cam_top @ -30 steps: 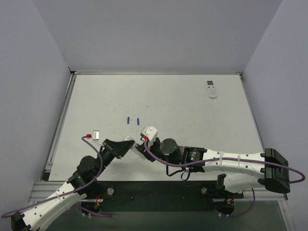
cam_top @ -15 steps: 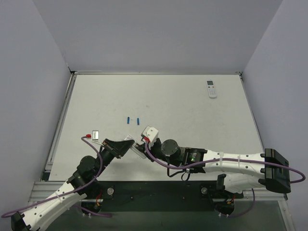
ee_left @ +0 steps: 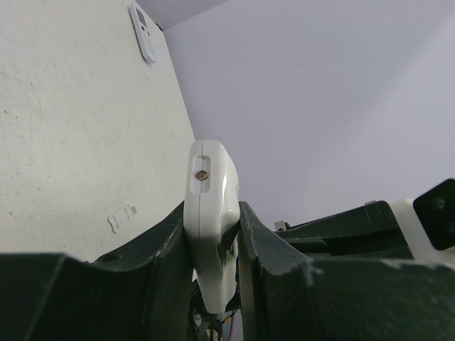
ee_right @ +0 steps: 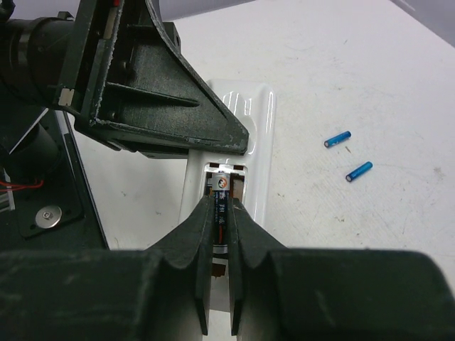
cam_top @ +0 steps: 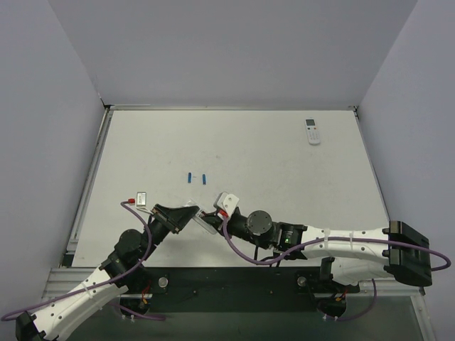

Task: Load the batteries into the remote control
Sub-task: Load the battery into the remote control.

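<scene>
My left gripper (cam_top: 186,215) is shut on the slim white remote control (ee_right: 260,133), holding it by its edges (ee_left: 210,206) back side up well above the table. Its battery compartment (ee_right: 226,177) is uncovered. My right gripper (ee_right: 219,203) reaches into it from the near side, its jaws shut on a dark labelled battery (ee_right: 220,186) with a white end that lies in the slot. Two blue batteries (ee_right: 338,138) (ee_right: 359,171) lie loose on the table beyond, side by side and apart from both grippers (cam_top: 190,177) (cam_top: 204,177).
A rounder white remote (cam_top: 312,131) lies at the table's far right, also seen in the left wrist view (ee_left: 144,32). A small silvery piece with a red bit (cam_top: 141,197) is the camera on my left arm. A flat white cover-like piece (ee_left: 122,217) lies on the table.
The right gripper's jaws have closed further, onto the battery in the compartment, and its wrist has turned slightly. The left gripper and remote have stayed put.
</scene>
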You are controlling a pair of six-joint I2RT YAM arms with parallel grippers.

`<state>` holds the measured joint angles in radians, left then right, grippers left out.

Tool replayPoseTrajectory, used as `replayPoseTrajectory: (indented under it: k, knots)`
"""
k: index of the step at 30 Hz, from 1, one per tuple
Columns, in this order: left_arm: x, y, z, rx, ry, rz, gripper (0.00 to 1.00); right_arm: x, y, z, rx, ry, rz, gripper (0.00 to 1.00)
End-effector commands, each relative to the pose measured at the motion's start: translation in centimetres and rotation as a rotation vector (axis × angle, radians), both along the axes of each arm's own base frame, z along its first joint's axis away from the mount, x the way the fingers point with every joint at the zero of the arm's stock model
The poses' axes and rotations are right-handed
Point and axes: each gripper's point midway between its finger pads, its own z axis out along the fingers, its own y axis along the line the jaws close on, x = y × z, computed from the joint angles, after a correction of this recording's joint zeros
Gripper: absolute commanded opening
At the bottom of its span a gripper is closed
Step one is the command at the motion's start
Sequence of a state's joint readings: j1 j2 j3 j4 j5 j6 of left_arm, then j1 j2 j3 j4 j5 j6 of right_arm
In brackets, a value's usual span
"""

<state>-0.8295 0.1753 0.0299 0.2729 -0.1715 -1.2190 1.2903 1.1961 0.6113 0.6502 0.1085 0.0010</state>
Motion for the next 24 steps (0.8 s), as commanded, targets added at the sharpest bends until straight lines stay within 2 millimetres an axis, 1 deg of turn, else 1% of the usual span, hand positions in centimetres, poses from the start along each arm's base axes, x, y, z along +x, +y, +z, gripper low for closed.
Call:
replayPoseTrajectory:
  k: [1, 4, 10, 16, 23, 24]
  knots:
    - [-0.9, -0.2, 3.0, -0.126, -0.038, -0.048, 0.00, -0.2, 0.6, 3.8, 0.141, -0.115, 0.045, 0.00]
    - [-0.8, -0.2, 2.8, -0.132, -0.018, -0.046, 0.00, -0.3, 0.8, 4.7, 0.169, -0.136, 0.058, 0.00]
    - [-0.6, 0.0, 2.2, -0.139, 0.020, -0.035, 0.00, -0.1, 0.6, 5.5, 0.186, -0.176, 0.052, 0.00]
    - [-0.4, 0.3, 1.6, -0.131, 0.052, -0.014, 0.00, 0.1, 0.2, 5.3, 0.172, -0.191, 0.040, 0.00]
    - [0.0, 0.8, -0.1, -0.088, 0.093, 0.022, 0.00, 0.3, -0.2, 5.3, 0.173, -0.186, 0.019, 0.00]
    - [0.0, 0.8, 0.0, -0.094, 0.095, 0.023, 0.00, 0.3, -0.2, 5.5, 0.176, -0.187, 0.018, 0.00]
